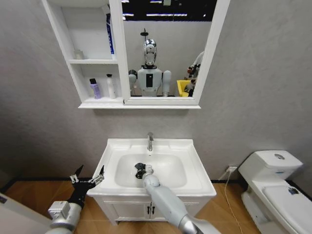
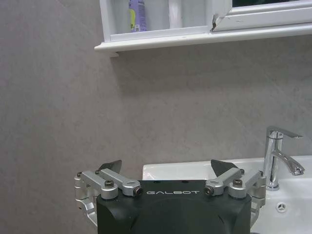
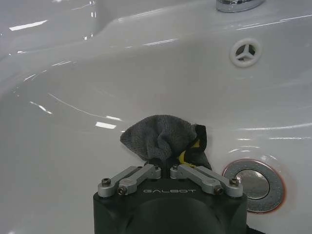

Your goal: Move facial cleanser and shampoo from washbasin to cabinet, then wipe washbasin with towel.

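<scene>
Wiping stage: the white rectangular ceramic washbasin [image 1: 197, 168] is under the cloth.
The right gripper [image 3: 166, 166], reaching down into the oval bowl, has its jaws clenched on the small grey soft towel [image 3: 158, 137], bunched just ahead of them beside the chrome drain [image 3: 254, 185]. The left gripper [image 1: 87, 178] hangs released off the basin's left edge, farther away.

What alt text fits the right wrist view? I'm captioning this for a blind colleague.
The right gripper, shut on a small grey towel, presses it against the glossy white bowl of the washbasin. The chrome drain lies close beside the gripper, with the overflow hole and the base of the tap beyond.
</scene>
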You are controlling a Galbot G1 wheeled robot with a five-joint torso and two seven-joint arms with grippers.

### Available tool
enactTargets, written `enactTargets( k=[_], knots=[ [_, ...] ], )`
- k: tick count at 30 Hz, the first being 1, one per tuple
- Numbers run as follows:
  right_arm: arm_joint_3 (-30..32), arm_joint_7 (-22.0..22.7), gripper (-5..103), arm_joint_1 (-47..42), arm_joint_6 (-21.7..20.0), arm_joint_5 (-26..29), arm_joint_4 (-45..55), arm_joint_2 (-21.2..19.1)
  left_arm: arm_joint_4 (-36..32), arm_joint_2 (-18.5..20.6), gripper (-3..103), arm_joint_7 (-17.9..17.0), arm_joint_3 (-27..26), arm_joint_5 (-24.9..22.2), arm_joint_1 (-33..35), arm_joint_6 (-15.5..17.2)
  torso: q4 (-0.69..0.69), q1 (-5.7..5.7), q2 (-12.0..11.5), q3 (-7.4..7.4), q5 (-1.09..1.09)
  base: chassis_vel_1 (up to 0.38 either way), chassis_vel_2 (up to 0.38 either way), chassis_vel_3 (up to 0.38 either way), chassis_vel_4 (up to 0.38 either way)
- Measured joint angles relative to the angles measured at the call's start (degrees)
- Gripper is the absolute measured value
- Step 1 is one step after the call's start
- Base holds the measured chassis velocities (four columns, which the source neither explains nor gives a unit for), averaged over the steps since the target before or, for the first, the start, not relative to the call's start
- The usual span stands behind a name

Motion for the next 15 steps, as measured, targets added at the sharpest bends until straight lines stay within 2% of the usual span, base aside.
enactTargets(
  k=[4, 5, 6, 9, 10, 13, 15],
  knots=[
    [-0.6, 2.7, 3, -1.6, -1.2, 1.7, 7.4, -0.1, 0.0, 0.0, 100, 0.0, 0.0, 0.0, 0.0, 0.0, 0.05, 0.0, 0.0, 0.01, 0.03, 0.0, 0.0, 0.0, 0.0],
    [-0.2, 3.6, 3, -2.6, -1.7, 2.1, 10.3, -0.9, 0.0, 0.0, 100, 0.0, 0.0, 0.0, 0.0, 0.0, 0.12, -0.01, 0.0, 0.0, 0.06, 0.0, 0.0, 0.0, 0.0],
    [-0.2, 3.6, 3, -2.6, -1.7, 2.1, 10.3, -0.9, 0.0, 0.0, 100, 0.0, 0.0, 0.0, 0.0, 0.0, 0.12, -0.01, 0.0, 0.0, 0.06, 0.0, 0.0, 0.0, 0.0],
    [2.4, 5.0, 3, -6.8, -2.5, 2.0, 19.3, -8.1, 0.0, 0.0, 100, 0.0, 0.0, 0.0, 0.0, 0.0, 0.01, -0.02, 0.0, 0.0, 0.02, 0.0, 0.0, 0.0, 0.0],
    [2.4, 5.0, 3, -6.8, -2.5, 2.0, 19.3, -8.1, 0.0, 0.0, 100, 0.0, 0.0, 0.0, 0.0, 0.0, 0.01, -0.02, 0.0, 0.0, 0.02, 0.0, 0.0, 0.0, 0.0],
    [6.7, 5.4, 3, -12.3, -3.2, 1.9, 27.7, -14.8, 0.0, 0.0, 100, 0.0, 0.0, 0.0, 0.0, 0.0, -0.01, -0.01, 0.0, 0.0, 0.04, 0.0, 0.0, 0.0, 0.0],
    [8.0, 5.3, 3, -13.9, -3.2, 1.6, 29.7, -16.4, 0.0, 0.0, 100, 0.0, 0.0, 0.0, 0.0, 0.0, -0.02, -0.02, 0.0, 0.0, 0.05, 0.0, 0.0, 0.0, 0.0]
  ],
)
